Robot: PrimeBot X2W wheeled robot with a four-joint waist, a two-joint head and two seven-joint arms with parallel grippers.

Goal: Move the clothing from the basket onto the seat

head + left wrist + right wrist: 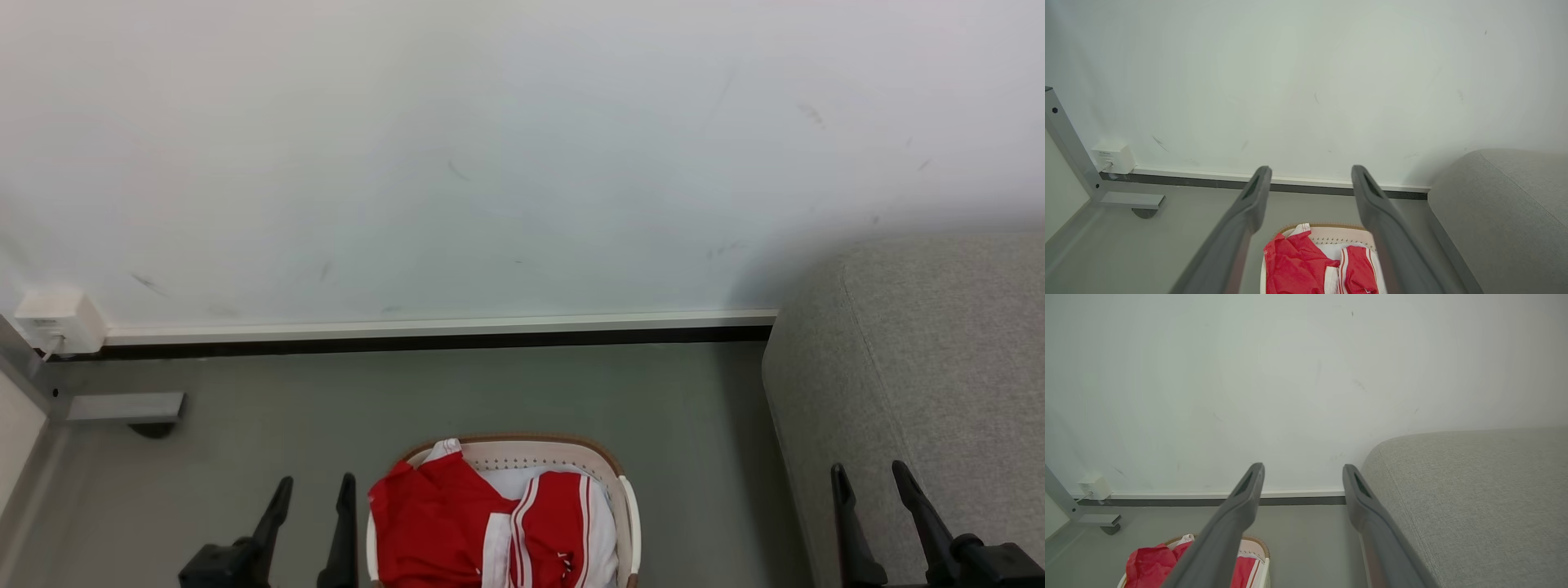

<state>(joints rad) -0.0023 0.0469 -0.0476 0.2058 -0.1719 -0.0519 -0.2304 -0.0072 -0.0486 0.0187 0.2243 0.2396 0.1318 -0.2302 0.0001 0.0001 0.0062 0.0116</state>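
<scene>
hands: left gripper (317, 490) and right gripper (868, 478) both spread wide, empty | load: red sportswear (441, 523) heaped in laundry basket (629, 506) on the floor (326, 400), near grey sofa (922, 367) | risk: a deep pinch could catch the white liner (602, 527) (same pile) and drag the basket along

Red clothing (445, 523), white stripes and trim, crumpled in basket (630, 510), one fold over left rim. Basket: oval, cream, perforated wall, brown rim, white liner; upright on floor (326, 408). Grey woven sofa (922, 367) right of basket, not touching.
</scene>
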